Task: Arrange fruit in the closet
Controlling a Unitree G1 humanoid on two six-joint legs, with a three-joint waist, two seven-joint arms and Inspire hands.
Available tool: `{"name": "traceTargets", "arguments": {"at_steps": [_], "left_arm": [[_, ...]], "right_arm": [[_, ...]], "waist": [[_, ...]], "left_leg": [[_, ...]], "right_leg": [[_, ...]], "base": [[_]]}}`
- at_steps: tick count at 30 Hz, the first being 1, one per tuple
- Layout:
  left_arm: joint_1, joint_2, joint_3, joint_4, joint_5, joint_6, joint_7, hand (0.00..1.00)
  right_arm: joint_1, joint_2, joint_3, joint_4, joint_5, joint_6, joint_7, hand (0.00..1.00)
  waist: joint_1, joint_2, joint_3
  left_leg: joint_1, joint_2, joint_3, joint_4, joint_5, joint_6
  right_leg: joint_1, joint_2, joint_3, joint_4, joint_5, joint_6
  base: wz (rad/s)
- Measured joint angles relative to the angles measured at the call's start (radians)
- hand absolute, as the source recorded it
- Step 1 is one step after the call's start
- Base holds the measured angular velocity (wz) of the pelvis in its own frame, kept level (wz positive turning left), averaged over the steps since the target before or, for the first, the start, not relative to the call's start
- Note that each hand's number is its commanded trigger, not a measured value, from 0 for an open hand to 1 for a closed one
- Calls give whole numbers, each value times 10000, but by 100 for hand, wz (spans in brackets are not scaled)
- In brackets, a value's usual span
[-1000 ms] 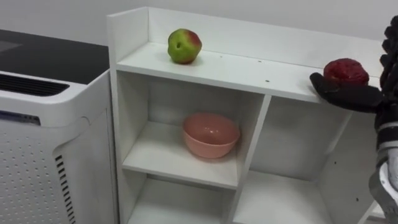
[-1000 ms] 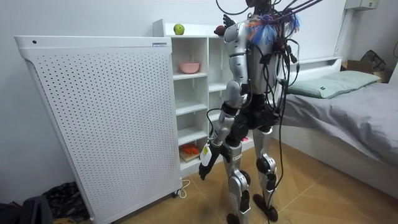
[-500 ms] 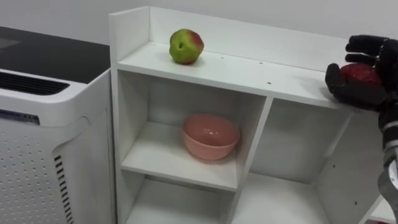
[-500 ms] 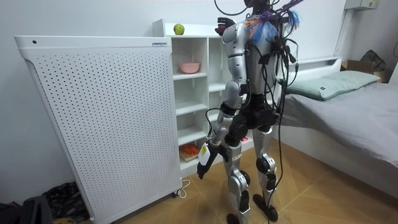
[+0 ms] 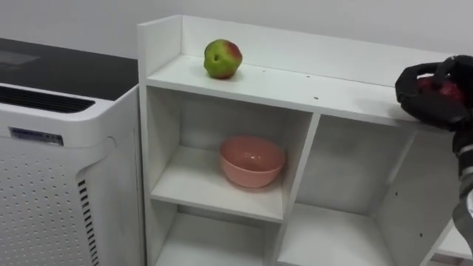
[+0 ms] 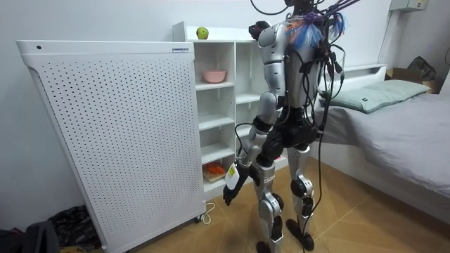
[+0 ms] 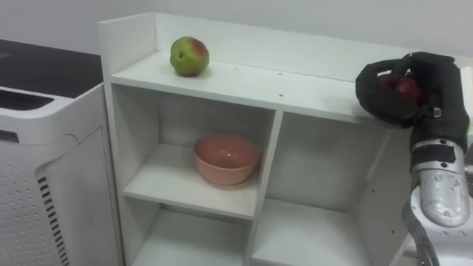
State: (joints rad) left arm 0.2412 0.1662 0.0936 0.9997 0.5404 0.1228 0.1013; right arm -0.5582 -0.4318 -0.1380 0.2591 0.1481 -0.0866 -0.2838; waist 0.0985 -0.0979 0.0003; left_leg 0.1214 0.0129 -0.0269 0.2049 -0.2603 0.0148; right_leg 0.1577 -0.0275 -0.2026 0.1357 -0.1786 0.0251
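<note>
At the closet's top shelf (image 5: 295, 83), around three o'clock, the robot's right hand (image 7: 378, 96), open against the red fruit (image 7: 405, 86) a second ago, now curls round it; the green apple (image 5: 222, 58) sits at eleven o'clock, so a lift looks next

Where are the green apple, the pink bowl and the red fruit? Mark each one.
green apple (image 5: 222, 59): left eye view, middle of its front side.
pink bowl (image 5: 250, 177): left eye view, its outer front wall.
red fruit (image 7: 404, 86): right eye view, the red skin showing in the grasp.
</note>
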Motion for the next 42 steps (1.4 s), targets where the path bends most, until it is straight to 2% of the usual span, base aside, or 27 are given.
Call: {"name": "traceTargets", "arguments": {"at_steps": [7,10,13,18,26,30,32,33,36,40,42], "left_arm": [[34,62,-4,2,-13,-16,32,0],[94,61,-14,4,-63,-26,89,0],[54,79,-214,4,-239,-15,217,0],[43,59,-230,5,-243,-10,215,0],[181,32,-213,28,-366,-3,217,0],[248,33,-237,31,-374,15,215,0],[267,32,-406,73,-383,21,251,0],[252,6,-475,76,-385,23,257,0],[113,3,-689,148,-637,27,274,0],[-165,8,-1105,393,-1197,22,532,0],[-315,25,-1406,399,-1588,7,568,0]], "right_arm": [[237,2,105,-113,697,21,99,100],[603,7,384,-517,1139,202,187,100],[799,26,498,-914,1502,246,401,100],[1132,62,757,-1944,2942,441,857,100],[1809,109,1082,-3391,4661,472,1800,100],[2199,147,1289,-3588,4987,657,2387,100],[2403,399,1397,-3534,5403,656,2443,100],[2592,561,1456,-3500,5686,657,2440,100],[2839,987,1720,-3035,6266,647,2552,100],[2866,1565,1983,-802,7038,665,2642,100],[2864,1599,2106,109,7512,663,2598,100]], "waist": [[-85,-64,-44],[-114,-58,-40],[-167,-1,-32],[-142,156,-101],[-96,288,-23],[-88,406,26],[-89,434,14],[-112,433,-20],[-101,444,-29],[-97,558,-27],[-73,626,-14]], "left_leg": [[108,8,172,5,5,-1],[135,14,257,5,5,0],[83,15,294,23,8,4],[-4,35,384,2,23,2],[-57,40,386,-8,23,2],[-76,49,408,-12,23,2],[-158,51,415,2,23,2],[-281,50,421,35,24,1],[-772,54,425,264,25,-1],[-1266,64,432,556,26,-1],[-1693,56,376,780,30,6]], "right_leg": [[4,-11,94,30,0,0],[-2,-13,158,61,0,-1],[-76,-10,215,80,2,-3],[-240,4,299,171,4,-6],[-287,6,378,151,4,-6],[-302,12,373,153,4,-6],[-381,13,354,163,4,-6],[-492,10,345,173,6,-9],[-871,2,295,200,48,-68],[-1279,-37,159,423,59,-81],[-1649,-73,81,582,59,-81]], "base": [[-8],[-9],[-6],[-4],[0],[0],[0],[0],[0],[8],[16]]}}
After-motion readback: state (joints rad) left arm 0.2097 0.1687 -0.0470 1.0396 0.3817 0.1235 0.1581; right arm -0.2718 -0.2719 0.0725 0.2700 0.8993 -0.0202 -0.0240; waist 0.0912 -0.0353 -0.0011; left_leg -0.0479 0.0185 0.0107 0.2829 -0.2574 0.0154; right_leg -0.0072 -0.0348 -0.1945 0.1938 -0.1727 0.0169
